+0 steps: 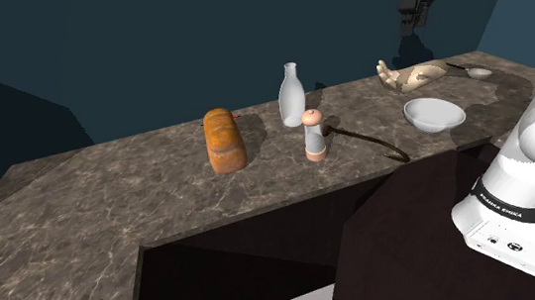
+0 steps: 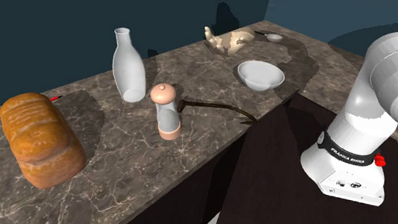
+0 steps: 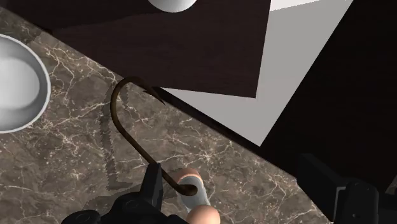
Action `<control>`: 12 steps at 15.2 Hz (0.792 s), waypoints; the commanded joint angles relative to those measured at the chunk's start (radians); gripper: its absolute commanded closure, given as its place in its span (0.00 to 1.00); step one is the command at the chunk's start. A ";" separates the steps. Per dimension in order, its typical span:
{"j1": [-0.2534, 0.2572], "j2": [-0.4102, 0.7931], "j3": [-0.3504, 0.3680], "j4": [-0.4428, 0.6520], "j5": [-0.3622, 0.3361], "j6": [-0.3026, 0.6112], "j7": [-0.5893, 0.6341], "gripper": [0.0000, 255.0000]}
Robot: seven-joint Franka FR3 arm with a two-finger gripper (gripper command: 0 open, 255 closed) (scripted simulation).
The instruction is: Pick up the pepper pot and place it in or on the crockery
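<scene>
The pepper pot [image 1: 315, 135] is a grey mill with a pinkish knob and base. It stands upright near the middle of the dark marble counter [image 1: 162, 213], in front of a white bottle [image 1: 291, 94]. A white bowl [image 1: 434, 113] sits on the counter towards the shoulder view's right. My gripper [image 1: 413, 17] hangs high above the middle of the counter, roughly over the pepper pot. In the wrist view the gripper [image 3: 235, 191] is open with its fingers [image 3: 153, 184] wide apart. Far below, the pepper pot [image 3: 194, 197] shows near one finger and the bowl [image 3: 16, 83] off to the side.
A loaf of bread [image 1: 225, 138] lies at the shoulder view's left of the pot. A thin brown hook [image 1: 374, 143] lies between the pot and the bowl. A beige figurine [image 1: 408, 75] and a small white spoon [image 1: 479, 72] sit behind the bowl. The stand [image 2: 316, 209] adjoins the counter.
</scene>
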 commanded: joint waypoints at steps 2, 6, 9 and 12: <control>0.000 0.020 0.003 -0.014 0.003 0.035 -0.001 0.00; 0.001 0.111 0.016 -0.054 0.017 0.175 -0.003 0.00; 0.001 0.192 0.025 -0.070 0.026 0.277 -0.005 0.00; 0.002 0.284 0.034 -0.072 0.035 0.376 -0.007 0.00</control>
